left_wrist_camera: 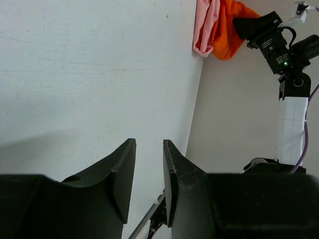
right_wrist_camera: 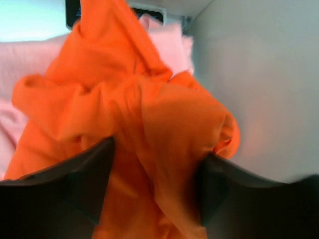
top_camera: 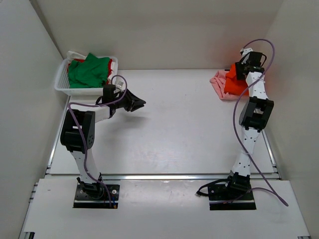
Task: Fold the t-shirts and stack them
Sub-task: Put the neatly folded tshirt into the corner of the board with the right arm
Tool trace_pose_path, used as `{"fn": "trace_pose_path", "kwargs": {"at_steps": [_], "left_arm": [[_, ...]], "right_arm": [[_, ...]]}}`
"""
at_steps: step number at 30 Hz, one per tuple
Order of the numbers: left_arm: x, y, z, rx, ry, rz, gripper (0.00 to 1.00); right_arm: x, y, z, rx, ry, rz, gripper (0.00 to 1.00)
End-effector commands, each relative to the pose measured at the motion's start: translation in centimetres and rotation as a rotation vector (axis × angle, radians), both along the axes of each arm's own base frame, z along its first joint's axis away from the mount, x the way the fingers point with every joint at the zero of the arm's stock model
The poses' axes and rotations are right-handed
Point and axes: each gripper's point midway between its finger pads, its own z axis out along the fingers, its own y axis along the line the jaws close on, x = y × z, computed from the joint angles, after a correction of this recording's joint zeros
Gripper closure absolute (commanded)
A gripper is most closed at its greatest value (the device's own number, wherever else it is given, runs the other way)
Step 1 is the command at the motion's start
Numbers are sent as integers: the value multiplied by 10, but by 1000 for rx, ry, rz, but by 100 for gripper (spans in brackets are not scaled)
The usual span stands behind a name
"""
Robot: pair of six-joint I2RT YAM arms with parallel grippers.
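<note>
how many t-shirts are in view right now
4. In the white basket, far left: a green shirt over a mostly hidden red shirt. Far right: an orange shirt on a pink shirt. The basket may hide more.

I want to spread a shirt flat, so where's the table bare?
Bare: the middle of the table, between the left tool and the orange-red shirt. Crowded: the far left corner with the white basket, and the far right corner with that shirt on the pink shirt.
</note>
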Motion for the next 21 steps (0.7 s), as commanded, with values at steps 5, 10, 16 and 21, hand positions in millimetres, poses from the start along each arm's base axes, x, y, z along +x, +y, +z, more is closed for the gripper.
{"fn": "trace_pose_path", "kwargs": {"at_steps": [5, 10, 16, 21], "left_arm": [[-6, 2, 12, -10, -40, -14, 60], [-16, 3, 11, -18, -36, -17, 60], [-30, 3, 3, -38, -16, -8, 60], [-36, 1, 1, -45, -13, -19, 60]], "right_arm": [[2, -12, 107, -211, -206, -218, 28], [-14, 22, 150, -199, -258, -199, 28], [-26, 88, 118, -110, -188, -45, 35], [-23, 120, 73, 13, -85, 17, 48]]}}
